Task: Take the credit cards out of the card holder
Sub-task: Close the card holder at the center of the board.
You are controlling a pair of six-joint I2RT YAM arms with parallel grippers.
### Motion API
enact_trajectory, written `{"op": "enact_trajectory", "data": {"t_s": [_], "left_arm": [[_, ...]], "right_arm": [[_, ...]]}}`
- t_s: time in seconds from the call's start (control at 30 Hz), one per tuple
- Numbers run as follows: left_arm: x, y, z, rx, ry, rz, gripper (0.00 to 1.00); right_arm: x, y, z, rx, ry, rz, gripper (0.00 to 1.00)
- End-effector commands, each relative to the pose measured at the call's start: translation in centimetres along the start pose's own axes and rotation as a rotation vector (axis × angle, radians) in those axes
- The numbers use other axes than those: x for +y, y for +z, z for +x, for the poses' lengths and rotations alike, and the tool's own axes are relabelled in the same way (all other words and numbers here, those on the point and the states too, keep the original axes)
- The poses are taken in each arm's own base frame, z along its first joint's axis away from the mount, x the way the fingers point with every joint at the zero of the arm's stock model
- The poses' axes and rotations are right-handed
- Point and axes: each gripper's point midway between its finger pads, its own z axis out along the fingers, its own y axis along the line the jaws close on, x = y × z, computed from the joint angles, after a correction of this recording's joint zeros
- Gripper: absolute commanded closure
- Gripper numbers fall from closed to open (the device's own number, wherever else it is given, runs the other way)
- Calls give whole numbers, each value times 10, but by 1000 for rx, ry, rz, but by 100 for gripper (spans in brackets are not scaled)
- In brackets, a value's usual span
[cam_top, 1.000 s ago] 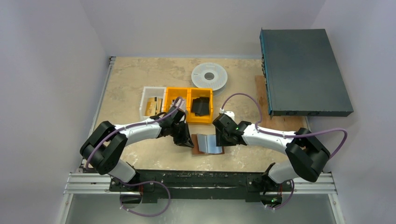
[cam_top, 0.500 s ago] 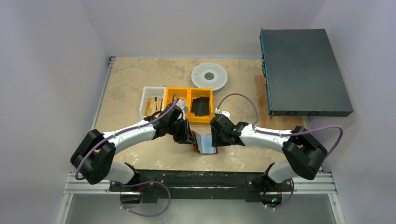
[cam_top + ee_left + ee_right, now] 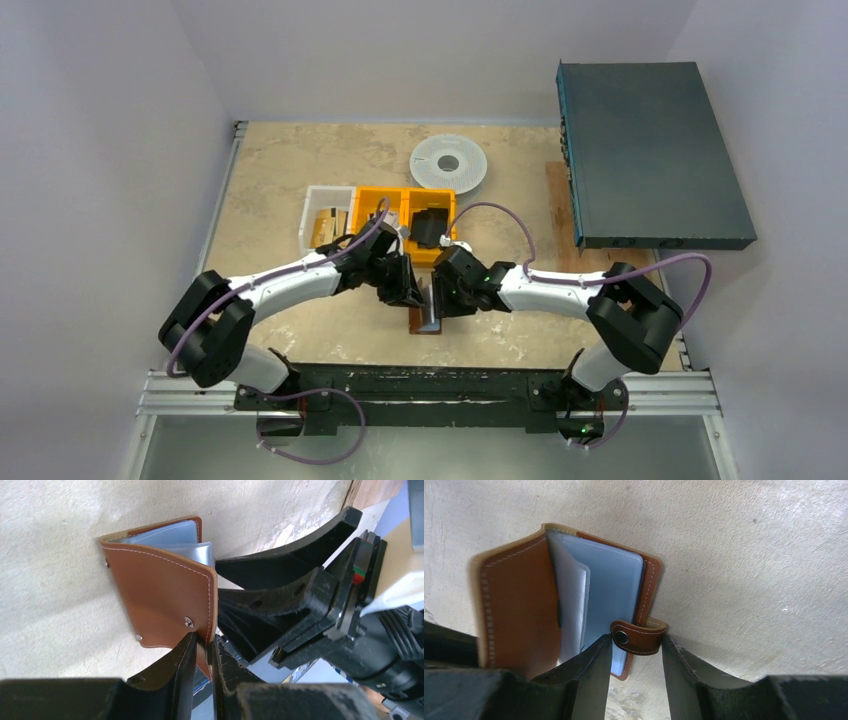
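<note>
Left gripper [image 3: 200, 655] pinches the raised cover edge of the card holder [image 3: 160, 587], fingers nearly together; right gripper [image 3: 636, 652] spread, straddling the snap tab [image 3: 639, 636]; holder half-folded on the table [image 3: 290, 170], between both arms in the top view; the wrist and top views show pale sleeves inside; credit cards not discernible; 2 orange bins [image 3: 405, 205] behind.

Even, soft light throughout; both wrist views blur the near hand fingers [image 3: 589, 680].
</note>
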Motion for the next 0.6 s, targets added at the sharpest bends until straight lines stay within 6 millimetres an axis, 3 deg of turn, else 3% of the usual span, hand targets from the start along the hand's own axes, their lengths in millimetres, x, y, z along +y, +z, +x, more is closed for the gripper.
{"op": "enact_trajectory", "data": {"t_s": [0.0,0.1,0.3,0.57], "left_arm": [[-12,13,-5,10,-11,18,84],[-10,23,-4,25,-49,4,82],[6,39,-1,48,-110,-76,67],[33,50,7,64,-162,-175,61]], "right_arm": [[16,-3,0,13,15,-55,60],[16,-5,-1,10,14,-54,60],[10,-9,-2,-5,18,-31,60],[0,-15,3,-11,30,-4,60]]}}
